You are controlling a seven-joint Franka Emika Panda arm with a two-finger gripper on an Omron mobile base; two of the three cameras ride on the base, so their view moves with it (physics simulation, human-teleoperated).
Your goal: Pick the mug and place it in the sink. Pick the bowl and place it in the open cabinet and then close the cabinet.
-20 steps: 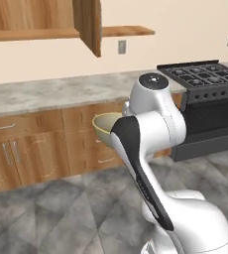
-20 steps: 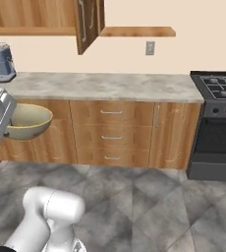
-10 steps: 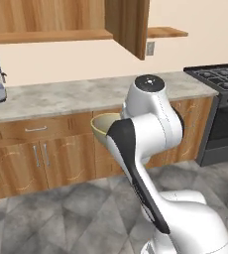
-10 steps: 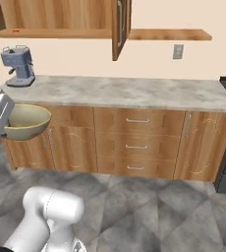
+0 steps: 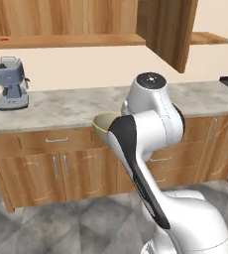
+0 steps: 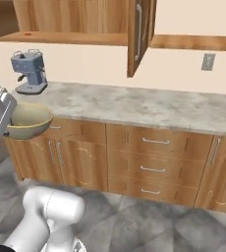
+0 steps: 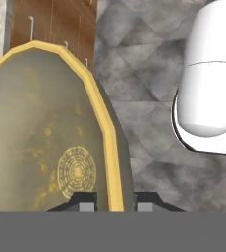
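Bowl (image 6: pixel 27 120), olive-tan with a yellow rim, is carried in the air in front of the counter (image 6: pixel 134 106), level with its edge and above the grey floor (image 6: pixel 149 221). The fingers (image 7: pixel 88 201) close narrowly on the rim, one inside and one outside. A blue-grey coffee machine (image 6: pixel 30 71) stands on the counter beyond the bowl. Above the counter, the cabinet (image 6: pixel 75 22) has its door (image 6: pixel 140 34) swung open, exposing the light wood shelf.

Bowl (image 6: pixel 27 121) before counter (image 6: pixel 134 106); coffee machine (image 6: pixel 30 72) on counter, behind.
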